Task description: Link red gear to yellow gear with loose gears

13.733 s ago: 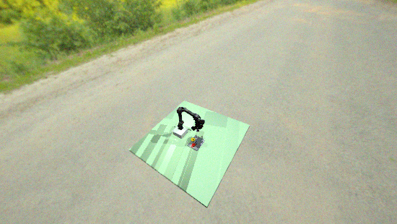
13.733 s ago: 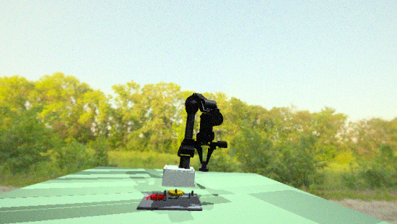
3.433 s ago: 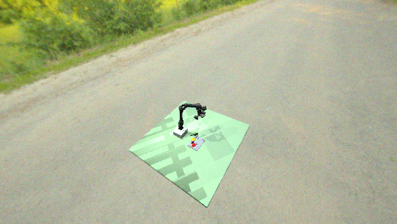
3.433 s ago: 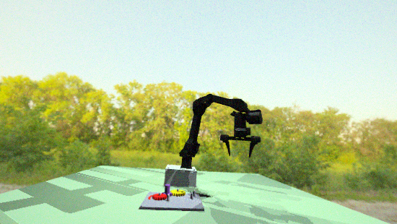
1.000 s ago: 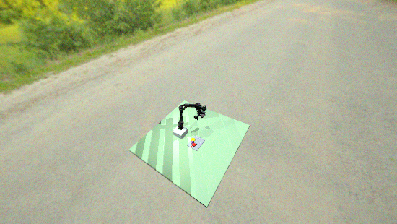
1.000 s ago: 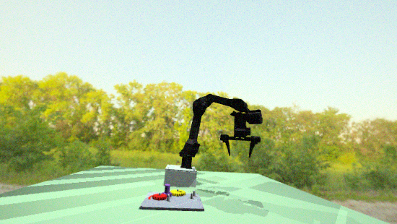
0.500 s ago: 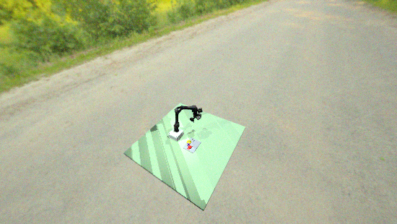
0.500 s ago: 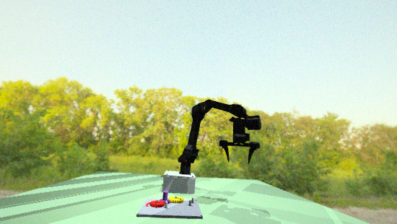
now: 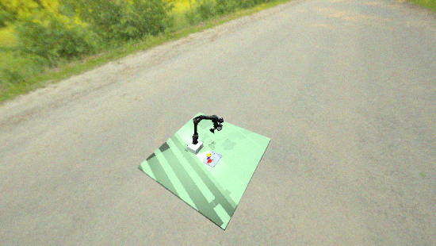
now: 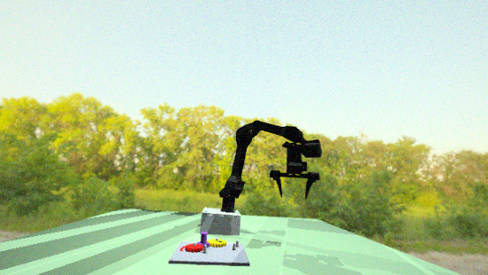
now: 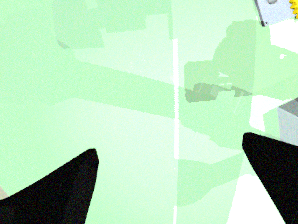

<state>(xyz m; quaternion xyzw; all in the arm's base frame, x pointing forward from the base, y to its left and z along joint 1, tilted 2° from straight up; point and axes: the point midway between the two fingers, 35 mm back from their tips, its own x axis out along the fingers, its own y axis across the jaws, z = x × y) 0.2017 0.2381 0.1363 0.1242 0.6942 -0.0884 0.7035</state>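
My jaws (image 9: 216, 130) (image 10: 294, 196) hang empty, spread wide.
At the exterior frame's lower left, the purple gear (image 10: 204, 239) stands between the red gear (image 10: 193, 247) and yellow gear (image 10: 217, 243) on the board (image 10: 222, 258).

Tall trees (image 10: 177, 146) with yellow and green leaves stand in a row behind the table, under a pale blue sky (image 10: 244, 53). Seen from above, a grey road (image 9: 317, 99) surrounds the table, with a strip of grass (image 9: 119, 53) and leafy bushes (image 9: 131, 24) along its upper left side.
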